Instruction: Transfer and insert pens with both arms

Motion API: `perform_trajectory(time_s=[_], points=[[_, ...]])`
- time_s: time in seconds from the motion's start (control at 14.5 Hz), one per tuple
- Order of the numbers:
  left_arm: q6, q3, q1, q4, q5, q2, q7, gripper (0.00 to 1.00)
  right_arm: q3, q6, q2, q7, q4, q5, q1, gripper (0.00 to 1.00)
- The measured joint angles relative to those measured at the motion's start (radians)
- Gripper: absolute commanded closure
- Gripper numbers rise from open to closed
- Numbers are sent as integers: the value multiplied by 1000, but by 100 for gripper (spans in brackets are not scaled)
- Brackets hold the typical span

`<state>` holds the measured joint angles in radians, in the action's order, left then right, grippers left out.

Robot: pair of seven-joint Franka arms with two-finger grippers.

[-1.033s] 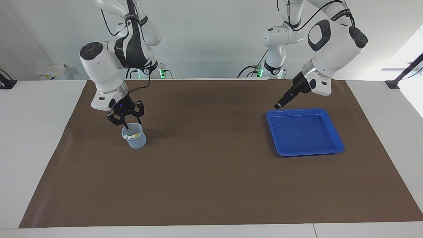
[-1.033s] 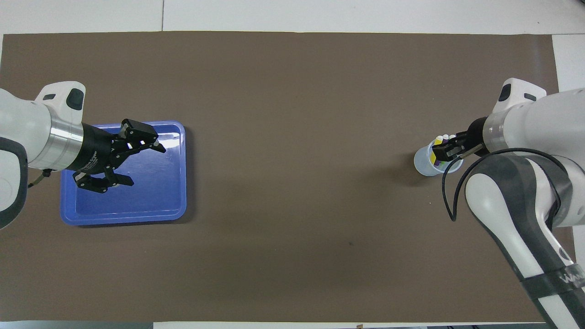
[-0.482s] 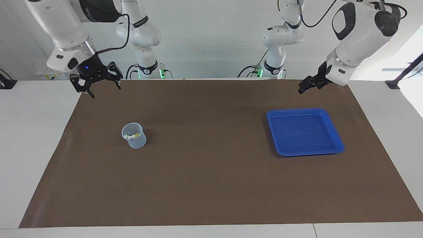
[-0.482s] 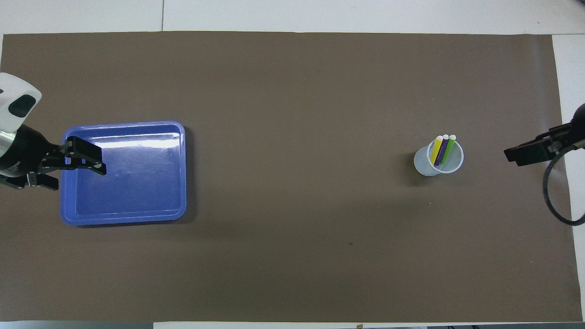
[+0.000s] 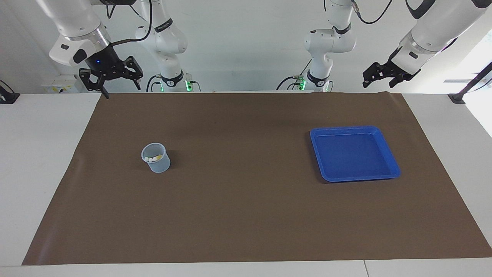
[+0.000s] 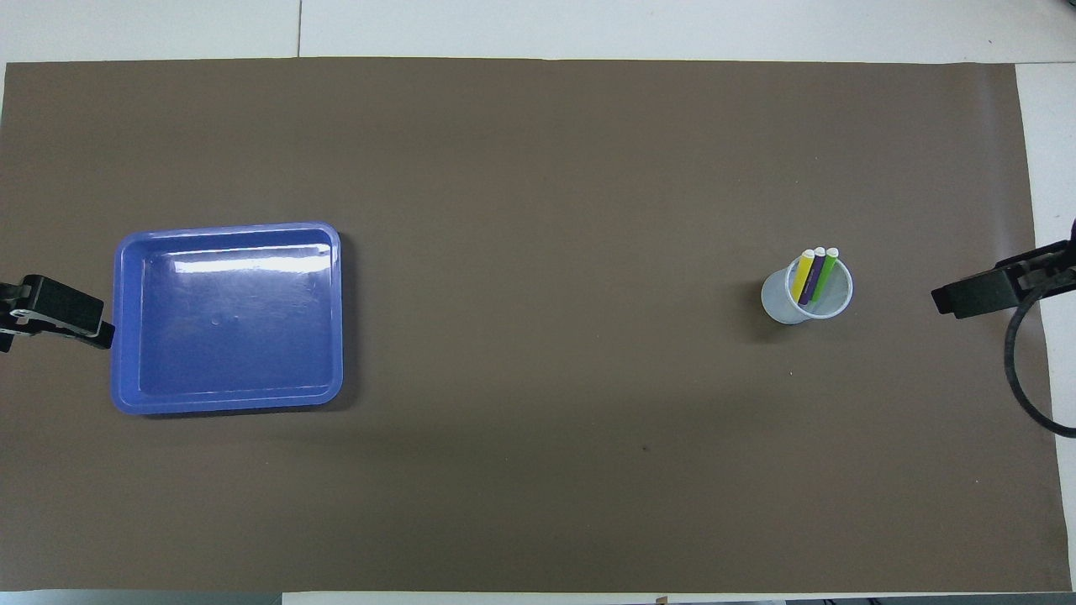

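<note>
Three pens now stand in the cup; right gripper and left gripper, both spread open and empty, have lifted away, insertion apparently complete.

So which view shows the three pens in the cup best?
The overhead view: the yellow pen, purple pen and green pen lean side by side in the translucent cup, colours distinct. The facing view shows only pale cap ends inside the rim.
</note>
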<state>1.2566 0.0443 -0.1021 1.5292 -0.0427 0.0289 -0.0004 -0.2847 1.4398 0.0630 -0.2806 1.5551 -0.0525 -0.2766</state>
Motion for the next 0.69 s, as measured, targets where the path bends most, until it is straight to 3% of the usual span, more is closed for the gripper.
perform_trajectory(time_s=[0.69], points=[[54, -9, -47, 0, 3, -13, 3, 0, 19, -3, -2, 9, -3, 20, -17, 0]])
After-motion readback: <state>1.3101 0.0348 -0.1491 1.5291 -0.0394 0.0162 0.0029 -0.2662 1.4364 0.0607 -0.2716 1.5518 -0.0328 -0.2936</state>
